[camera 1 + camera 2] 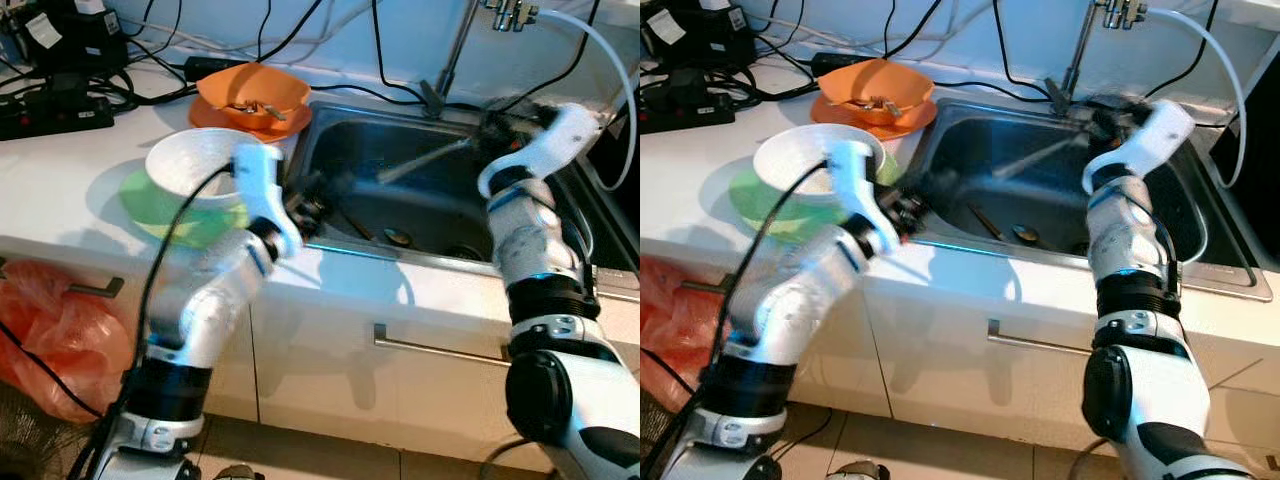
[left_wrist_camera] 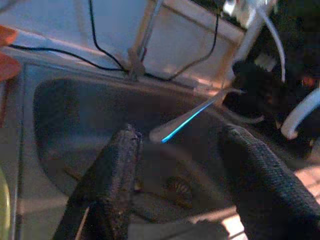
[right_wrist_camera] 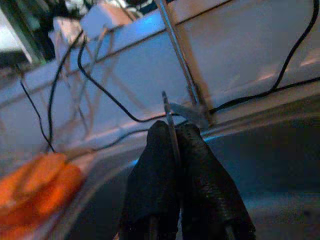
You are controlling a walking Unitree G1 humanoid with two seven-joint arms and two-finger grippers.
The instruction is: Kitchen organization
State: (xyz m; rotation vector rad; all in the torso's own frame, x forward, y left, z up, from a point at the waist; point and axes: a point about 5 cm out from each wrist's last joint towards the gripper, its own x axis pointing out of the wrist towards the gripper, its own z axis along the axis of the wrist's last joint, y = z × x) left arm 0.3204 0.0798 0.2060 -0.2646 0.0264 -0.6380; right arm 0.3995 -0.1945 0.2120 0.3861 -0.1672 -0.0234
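At the bottom of the frame stood white cabinet fronts with a metal handle [image 1: 435,347], and at the lower left an orange plastic bag [image 1: 55,335]. Above them ran the white bench [image 1: 60,190]. In the left middle of the frame a white bowl [image 1: 195,165] sat on a green plate [image 1: 150,210]. Just right of it, the left tool [image 2: 182,165] hovered over the near rim of the steel sink [image 1: 400,215], its two black fingers [image 2: 112,175] spread wide apart and holding nothing. In the sink bottom lay some cutlery [image 1: 395,237]. In the upper right of the frame, the right tool [image 3: 172,150] was closed on a metal spoon [image 1: 425,160], held above the basin. In the upper left, an orange bowl [image 1: 255,95] stood beside black cables [image 1: 70,95]
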